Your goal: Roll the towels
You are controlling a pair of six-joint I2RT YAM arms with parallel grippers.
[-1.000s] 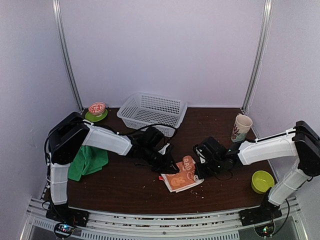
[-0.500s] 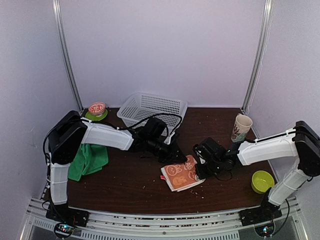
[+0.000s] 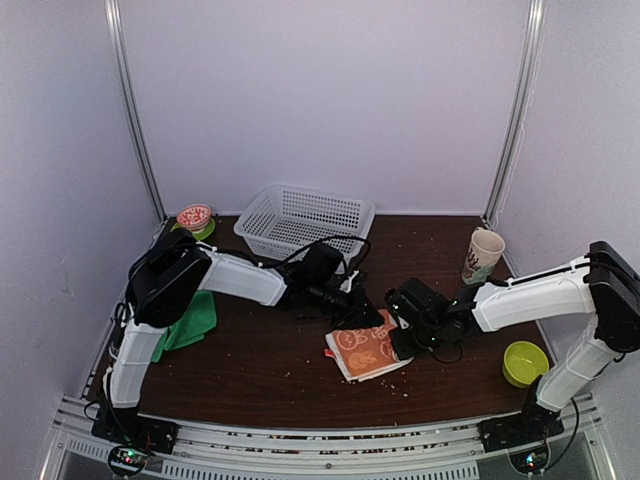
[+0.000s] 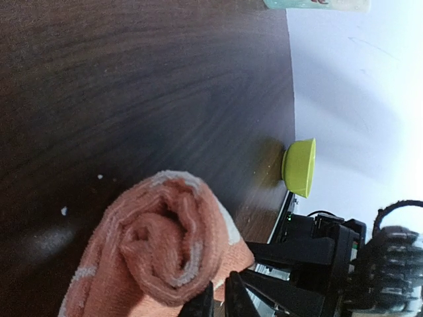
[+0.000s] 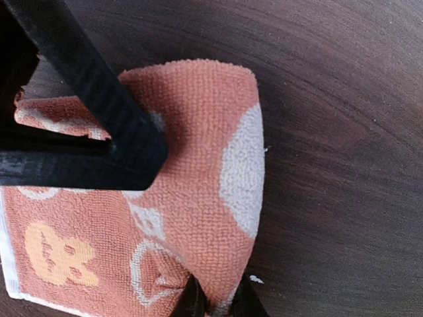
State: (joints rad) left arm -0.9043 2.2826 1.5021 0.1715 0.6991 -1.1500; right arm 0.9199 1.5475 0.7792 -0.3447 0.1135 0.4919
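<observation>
Tabletop (image 3: pixel 250 372); tools (image 3: pixel 364 319) (image 3: pixel 399 336) tight on orange towel (image 3: pixel 364 353)

The white left arm (image 3: pixel 240 280) and white right arm (image 3: pixel 525 298) stretch low toward centre frame. Left fingers (image 4: pixel 235 296) and right fingers (image 5: pixel 242 300) each pinch the orange cartoon-print towel (image 5: pixel 198 218).

My tabletop (image 3: pixel 270 370) is dark brown wood, speckled with pale crumbs (image 3: pixel 395 385) toward its near edge. At the far left corner I see a green saucer (image 3: pixel 193 232) with a small red-and-white bowl on it. A white mesh basket (image 3: pixel 305 220) stands along the far edge, left of centre. A printed cup (image 3: pixel 484 255) stands by the far right corner and a lime bowl (image 3: pixel 524 362) at the right edge. The green towel (image 3: pixel 190 325) lies crumpled at the left edge, and the orange towel (image 3: pixel 368 350) lies just right of centre, one side rolled up
</observation>
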